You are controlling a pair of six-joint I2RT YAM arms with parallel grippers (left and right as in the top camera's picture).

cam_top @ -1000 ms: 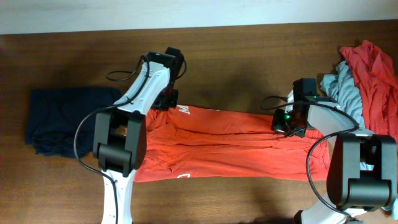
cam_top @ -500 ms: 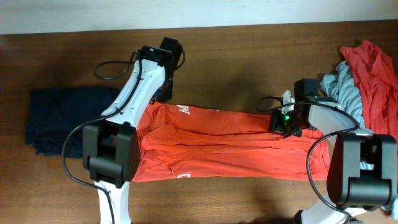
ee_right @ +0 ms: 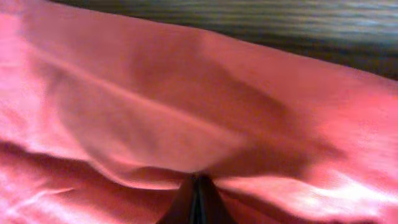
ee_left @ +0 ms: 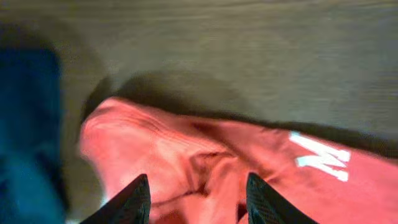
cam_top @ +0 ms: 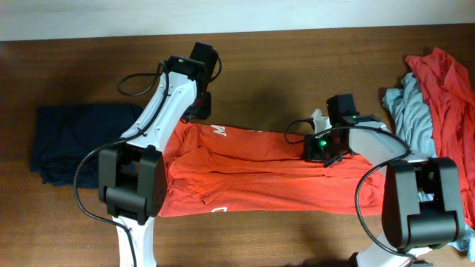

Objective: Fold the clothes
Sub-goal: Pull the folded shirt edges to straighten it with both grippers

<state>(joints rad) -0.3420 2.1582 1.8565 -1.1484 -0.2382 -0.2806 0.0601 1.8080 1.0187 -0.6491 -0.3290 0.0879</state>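
- Our right claw (ee_right: 198, 198) has its tips pressed together on a pinch of the red T-shirt (ee_right: 186, 112), and the cloth puckers into them. From overhead, this grip sits on a fold inside the shirt's far edge, toward its right end.
- Our left claw (ee_left: 200, 200) stands apart, clamping nothing. Its fingers (ee_left: 134, 202) straddle a rumpled fold near the shirt's far left corner, and the white letter M (ee_left: 320, 163) lies just beside them.
- The T-shirt lies stretched lengthwise across the middle of the counter (cam_top: 297, 67), wrinkled and partly doubled on itself.
- We judge the step in hand to be securing both grips for a fold toward the near side.
- To do it well, we should lower the left claw onto the edge and close firmly before either arm lifts. Then we raise both ends evenly, with light tension between them.
- A folded dark blue garment (cam_top: 70, 141) lies to the left, just beside the shirt's end. A heap of unfolded clothes (cam_top: 438, 81) waits at the right, so our sweep should avoid both.
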